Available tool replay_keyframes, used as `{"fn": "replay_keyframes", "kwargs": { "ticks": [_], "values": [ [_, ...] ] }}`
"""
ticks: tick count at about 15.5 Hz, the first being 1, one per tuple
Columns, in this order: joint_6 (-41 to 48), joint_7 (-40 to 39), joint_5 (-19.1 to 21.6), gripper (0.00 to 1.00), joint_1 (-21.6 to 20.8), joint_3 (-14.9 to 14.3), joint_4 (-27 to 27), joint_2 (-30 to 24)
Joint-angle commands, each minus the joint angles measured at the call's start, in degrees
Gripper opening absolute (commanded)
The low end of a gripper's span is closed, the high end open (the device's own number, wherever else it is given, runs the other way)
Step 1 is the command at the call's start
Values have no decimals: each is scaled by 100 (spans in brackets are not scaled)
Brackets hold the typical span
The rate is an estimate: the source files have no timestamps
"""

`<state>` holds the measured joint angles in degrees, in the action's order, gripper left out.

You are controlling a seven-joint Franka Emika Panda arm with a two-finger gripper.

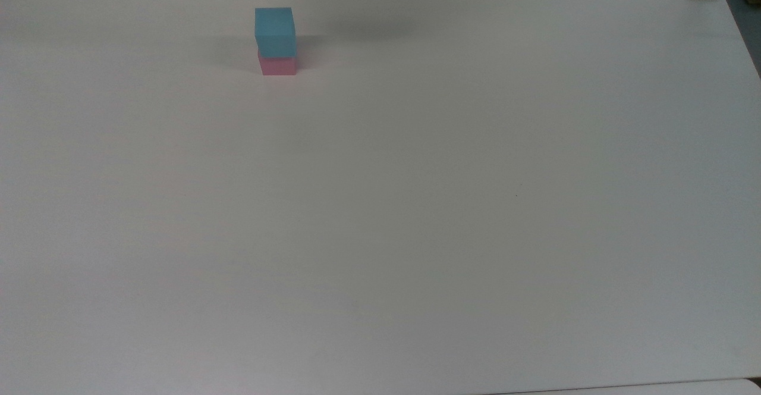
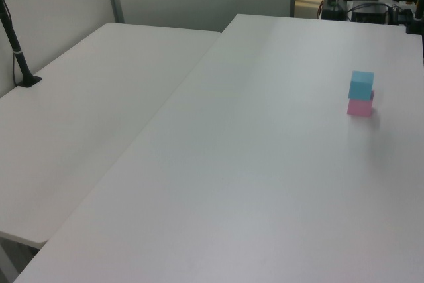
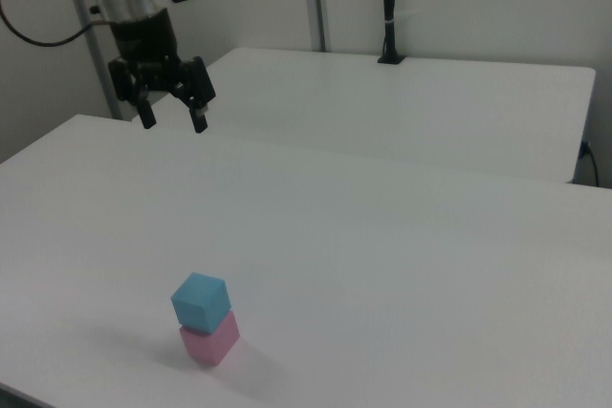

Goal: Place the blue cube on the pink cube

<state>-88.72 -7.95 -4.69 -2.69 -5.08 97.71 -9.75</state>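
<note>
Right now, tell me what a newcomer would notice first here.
The blue cube sitting on the pink cube, slightly askew, a small two-colour stack on the wide white table. Next, in the right view, the gripper hanging open high above the table, up and to the right view's left of the stack.

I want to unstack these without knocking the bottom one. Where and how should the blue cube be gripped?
Probably from straight above, closing on two opposite vertical side faces of the blue cube. It sits on the pink cube, so its sides and top are free. The open gripper hangs high above the table.
</note>
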Motion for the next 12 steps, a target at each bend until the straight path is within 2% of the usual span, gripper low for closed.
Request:
{"fn": "replay_keyframes", "kwargs": {
  "ticks": [1, 4, 12],
  "values": [
    [-268, 442, 170, 100, -187, -45, -691, 904],
    [-454, 522, 197, 100, -258, -63, -700, 1071],
    [-471, 514, 197, 100, -258, -81, -709, 1072]
  ]
}}
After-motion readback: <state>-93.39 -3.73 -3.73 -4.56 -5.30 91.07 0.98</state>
